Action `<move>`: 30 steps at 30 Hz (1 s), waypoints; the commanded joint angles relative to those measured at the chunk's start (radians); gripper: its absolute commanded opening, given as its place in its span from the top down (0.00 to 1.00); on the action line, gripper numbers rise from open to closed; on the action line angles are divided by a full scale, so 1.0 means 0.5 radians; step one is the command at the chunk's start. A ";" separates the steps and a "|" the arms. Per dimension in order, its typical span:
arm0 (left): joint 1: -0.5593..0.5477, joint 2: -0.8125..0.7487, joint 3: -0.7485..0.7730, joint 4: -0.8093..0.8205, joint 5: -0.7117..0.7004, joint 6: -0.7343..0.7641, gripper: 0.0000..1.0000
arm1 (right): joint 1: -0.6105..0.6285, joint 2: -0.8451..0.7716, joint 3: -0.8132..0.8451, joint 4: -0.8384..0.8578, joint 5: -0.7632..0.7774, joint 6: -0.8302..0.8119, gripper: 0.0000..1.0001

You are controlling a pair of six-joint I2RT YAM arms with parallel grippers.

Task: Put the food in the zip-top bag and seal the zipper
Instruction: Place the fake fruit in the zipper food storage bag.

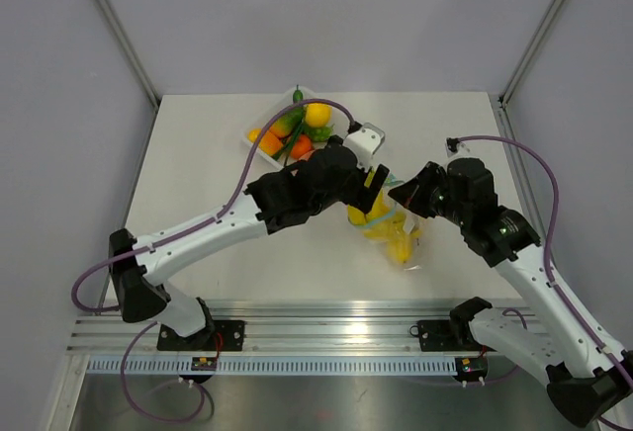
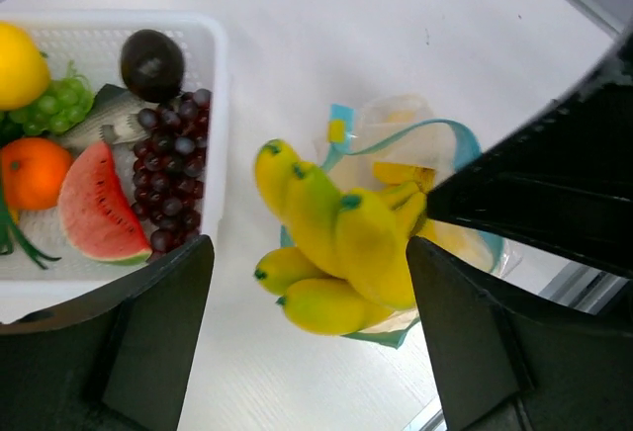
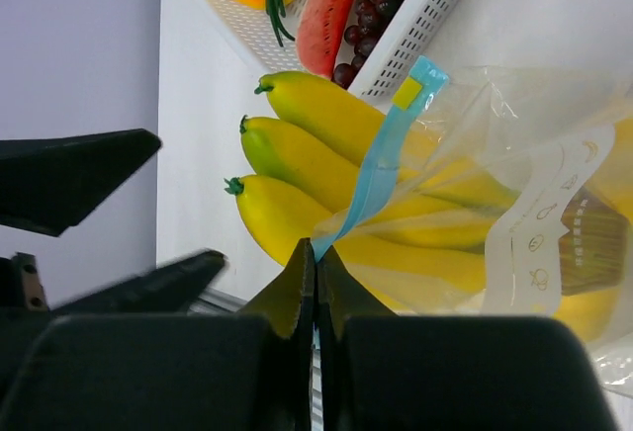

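A bunch of yellow toy bananas (image 2: 336, 233) lies with its stalk end inside the mouth of the clear zip-top bag (image 3: 534, 214) and its green-tipped ends sticking out (image 3: 297, 154). The bag lies on the table at centre (image 1: 401, 243). The light-blue zipper strip (image 3: 381, 169) curls over the bananas. My right gripper (image 3: 315, 248) is shut on that strip, holding the mouth edge up. My left gripper (image 2: 309, 253) is open wide just above the bananas, not touching them. In the top view the left gripper (image 1: 374, 186) and the right gripper (image 1: 401, 194) are close together over the bag mouth.
A white basket (image 1: 252, 141) stands behind the bag, holding a lemon, an orange, a watermelon slice, grapes and other toy fruit. Its rim (image 2: 213, 105) is just left of the bananas. The table's front rail lies near the bag.
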 commanded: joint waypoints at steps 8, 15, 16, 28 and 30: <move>0.668 -0.480 -0.527 0.101 0.569 -0.541 0.42 | 0.014 -0.087 0.051 0.214 -0.150 -0.052 1.00; 0.770 -0.161 -0.635 0.300 1.048 -0.630 0.33 | 0.011 -0.099 0.042 0.267 -0.245 -0.049 1.00; 0.777 -0.112 -0.626 0.322 1.079 -0.640 0.33 | 0.014 -0.105 0.045 0.276 -0.251 -0.049 1.00; 0.807 0.211 -0.644 0.791 1.726 -0.793 0.36 | 0.011 -0.108 0.027 0.316 -0.362 -0.076 1.00; 0.807 0.171 -0.696 0.911 1.864 -0.830 0.35 | 0.014 -0.099 0.005 0.322 -0.359 -0.080 1.00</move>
